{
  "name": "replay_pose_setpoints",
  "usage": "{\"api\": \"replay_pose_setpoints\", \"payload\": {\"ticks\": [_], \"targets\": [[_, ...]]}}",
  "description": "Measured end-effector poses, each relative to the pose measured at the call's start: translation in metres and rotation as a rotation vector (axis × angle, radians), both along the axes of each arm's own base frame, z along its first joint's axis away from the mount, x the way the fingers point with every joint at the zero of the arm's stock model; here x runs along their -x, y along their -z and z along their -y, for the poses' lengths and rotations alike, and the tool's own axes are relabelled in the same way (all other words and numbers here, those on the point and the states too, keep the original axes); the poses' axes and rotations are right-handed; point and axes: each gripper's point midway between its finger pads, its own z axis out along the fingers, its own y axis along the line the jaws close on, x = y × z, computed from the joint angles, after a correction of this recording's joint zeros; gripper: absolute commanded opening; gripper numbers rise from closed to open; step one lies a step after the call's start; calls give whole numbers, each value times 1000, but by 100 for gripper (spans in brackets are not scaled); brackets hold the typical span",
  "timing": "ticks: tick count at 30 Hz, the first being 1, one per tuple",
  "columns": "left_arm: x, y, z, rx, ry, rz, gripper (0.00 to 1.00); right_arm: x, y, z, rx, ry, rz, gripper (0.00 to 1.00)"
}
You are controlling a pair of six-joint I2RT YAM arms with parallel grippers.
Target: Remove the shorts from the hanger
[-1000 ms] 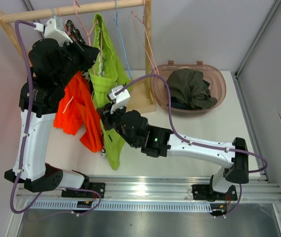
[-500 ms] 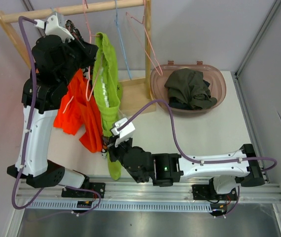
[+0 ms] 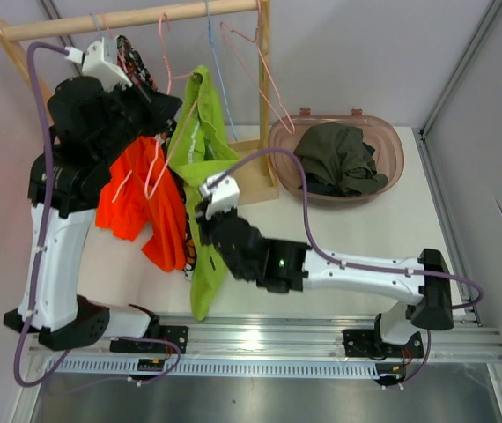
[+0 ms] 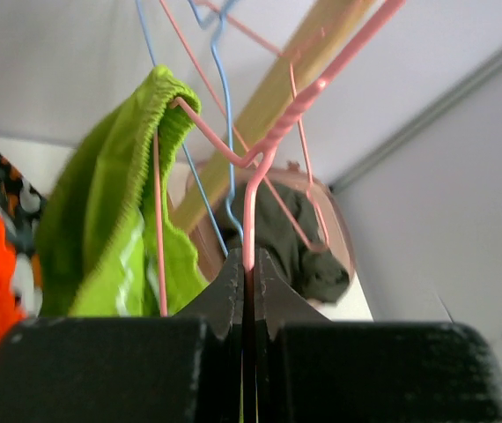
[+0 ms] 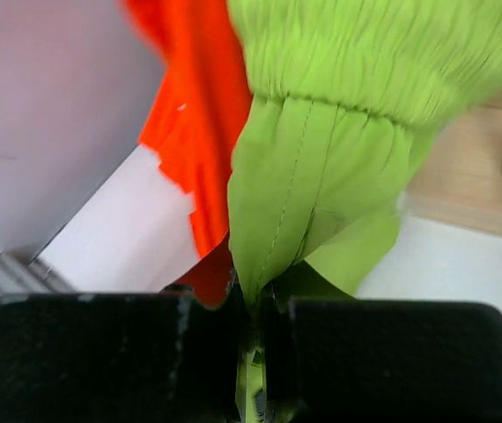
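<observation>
The lime green shorts [image 3: 200, 141] hang over one arm of a pink hanger [image 3: 156, 167] and trail down to the table. My left gripper [image 3: 159, 107] is shut on the hanger's wire just below its twisted neck [image 4: 248, 220]; the left wrist view shows the shorts [image 4: 110, 220] draped to its left. My right gripper [image 3: 202, 226] is shut on a fold of the lime shorts [image 5: 321, 167] below the waistband. The bright orange shorts [image 3: 141, 204] hang beside them, and the camouflage pair [image 3: 131, 55] shows behind my left wrist. The dark olive shorts [image 3: 339, 157] lie in the basin.
A wooden rack with a top rail [image 3: 136, 18], post [image 3: 264, 79] and base [image 3: 249, 181] stands at the back left. An empty blue hanger [image 3: 216, 79] and an empty pink hanger [image 3: 255, 62] hang on it. The brown basin [image 3: 395, 145] sits at the back right.
My right gripper pulled the lime shorts toward the near edge, then came back toward the rack. The shorts' top has slid and spread out along the hanger. The left gripper shifted slightly.
</observation>
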Motion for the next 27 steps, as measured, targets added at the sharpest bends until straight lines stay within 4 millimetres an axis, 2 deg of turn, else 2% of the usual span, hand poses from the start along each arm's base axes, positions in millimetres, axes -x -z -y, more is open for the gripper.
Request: {"api": "replay_pose_setpoints", "payload": {"ticks": [4, 7, 10, 12, 14, 16, 18, 20, 23, 25, 27], "targets": [[47, 11, -10, -4, 47, -28, 0, -70, -20, 5, -7, 85, 27, 0], [82, 8, -22, 4, 55, 0, 0, -101, -43, 15, -23, 129, 48, 0], [107, -3, -39, 12, 25, 55, 0, -101, -60, 23, -41, 131, 63, 0], [119, -11, -50, 15, -9, 95, 0, -87, -62, 29, -39, 121, 65, 0], [124, -14, -60, 13, -50, 121, 0, -71, -61, 45, -36, 133, 69, 0], [120, -6, -66, 5, -85, 122, 0, -58, -60, 70, -34, 158, 77, 0], [112, 10, -67, -11, -102, 133, 0, -55, -71, 101, -54, 200, 89, 0], [106, 28, -65, -30, -102, 132, 0, -65, -93, 138, -98, 277, 111, 0], [102, 42, -64, -33, -104, 168, 0, -83, -128, 195, -171, 403, 155, 0], [103, 45, -65, -38, -102, 176, 0, -93, -153, 228, -209, 480, 187, 0], [107, 35, -65, -41, -97, 195, 0, -104, -180, 255, -245, 545, 225, 0]]}}
